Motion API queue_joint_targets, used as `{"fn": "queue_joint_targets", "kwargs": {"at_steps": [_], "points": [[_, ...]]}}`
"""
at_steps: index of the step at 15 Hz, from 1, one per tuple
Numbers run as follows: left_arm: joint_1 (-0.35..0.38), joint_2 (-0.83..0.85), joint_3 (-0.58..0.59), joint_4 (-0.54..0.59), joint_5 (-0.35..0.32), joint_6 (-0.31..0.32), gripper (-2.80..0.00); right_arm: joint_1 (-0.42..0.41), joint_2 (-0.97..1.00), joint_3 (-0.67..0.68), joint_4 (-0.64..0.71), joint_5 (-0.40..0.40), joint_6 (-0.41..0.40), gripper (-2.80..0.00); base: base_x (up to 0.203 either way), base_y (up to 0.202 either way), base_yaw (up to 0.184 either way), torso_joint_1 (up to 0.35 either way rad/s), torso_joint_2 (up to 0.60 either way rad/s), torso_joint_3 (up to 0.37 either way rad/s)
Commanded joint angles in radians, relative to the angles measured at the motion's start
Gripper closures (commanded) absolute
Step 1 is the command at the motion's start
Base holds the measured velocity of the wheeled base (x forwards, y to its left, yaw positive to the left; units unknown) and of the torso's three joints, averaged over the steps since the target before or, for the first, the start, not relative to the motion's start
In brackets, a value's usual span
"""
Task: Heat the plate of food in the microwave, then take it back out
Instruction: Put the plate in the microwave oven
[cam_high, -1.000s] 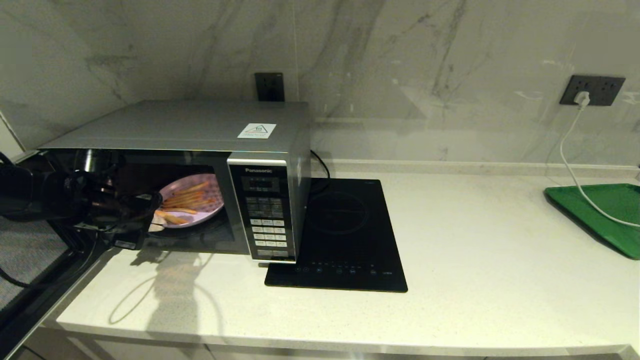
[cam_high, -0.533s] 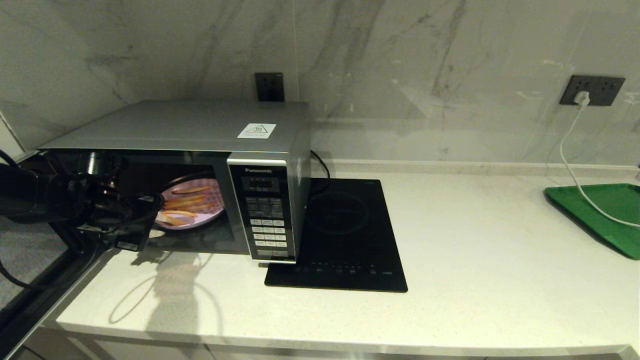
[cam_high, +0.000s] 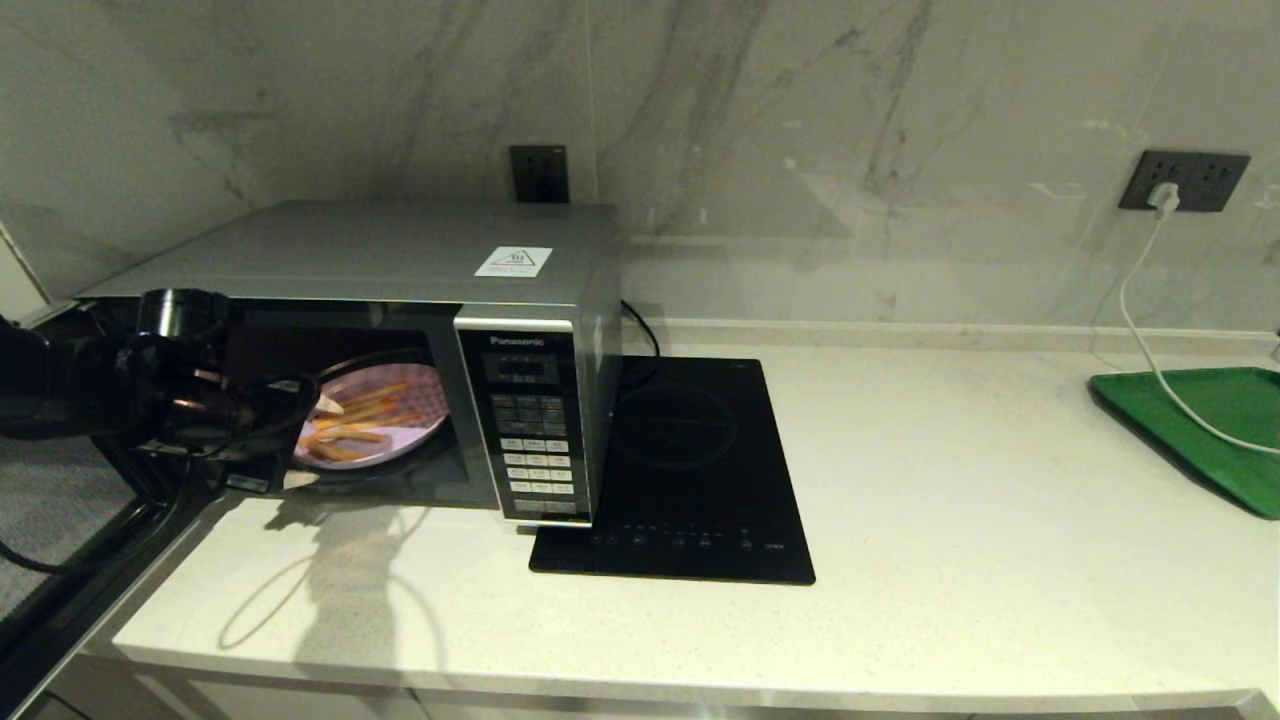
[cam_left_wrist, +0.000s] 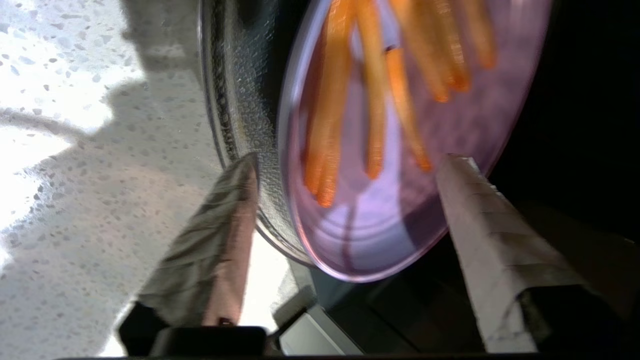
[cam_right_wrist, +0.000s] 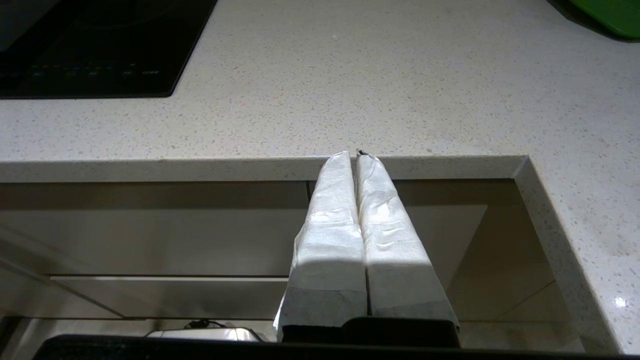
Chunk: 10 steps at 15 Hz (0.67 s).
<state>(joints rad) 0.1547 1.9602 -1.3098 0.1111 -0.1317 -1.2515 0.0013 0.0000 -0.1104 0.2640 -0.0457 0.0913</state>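
Observation:
The silver-grey Panasonic microwave (cam_high: 400, 250) stands at the left of the counter with its door swung open to the left. Inside, the pale lilac plate (cam_high: 400, 425) with orange-yellow fries (cam_left_wrist: 330, 115) lies on the glass turntable (cam_left_wrist: 235, 100). My left gripper (cam_high: 312, 442) is at the cavity mouth, open, its two fingers straddling the plate's near rim (cam_left_wrist: 380, 250). One finger (cam_left_wrist: 465, 200) is above the plate and the other (cam_left_wrist: 240, 200) is over the turntable's front edge. My right gripper (cam_right_wrist: 356, 152) is shut and empty, parked just past the counter's front edge, out of the head view.
A flat black induction hob (cam_high: 680, 470) lies right beside the microwave. At the far right, a green tray (cam_high: 1210, 430) has a white cable (cam_high: 1150, 330) running across it from a wall socket. The open door (cam_high: 80, 520) sits under my left arm.
The plate was tilted up at the gripper, and has come down flat on the turntable. My left gripper has opened and shifted slightly up.

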Motion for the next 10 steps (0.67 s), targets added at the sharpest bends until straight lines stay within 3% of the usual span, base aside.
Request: {"fn": "queue_joint_targets", "kwargs": {"at_steps": [1, 7, 8, 10], "points": [[-0.002, -0.05, -0.005, -0.002, -0.002, -0.006, -2.8, 0.0, 0.0, 0.0, 0.001, 0.0, 0.0, 0.0, 0.0, 0.0, 0.0, 0.0, 0.0, 0.0], [-0.026, -0.123, 0.02, 0.025, -0.001, -0.006, -2.8, 0.0, 0.0, 0.0, 0.001, 0.0, 0.001, 0.0, 0.0, 0.0, 0.0, 0.0, 0.0, 0.0], [-0.026, -0.141, 0.048, 0.029, 0.0, -0.004, 0.0, 0.0, 0.001, 0.001, 0.001, 0.0, 0.001, 0.0, 0.0, 0.0, 0.0, 0.0, 0.0, 0.0], [-0.026, -0.192, 0.125, 0.029, -0.001, 0.0, 0.0, 0.0, 0.0, 0.0, 0.001, 0.0, 0.001, 0.0, 0.0, 0.0, 0.0, 0.0, 0.0, 0.0]]}}
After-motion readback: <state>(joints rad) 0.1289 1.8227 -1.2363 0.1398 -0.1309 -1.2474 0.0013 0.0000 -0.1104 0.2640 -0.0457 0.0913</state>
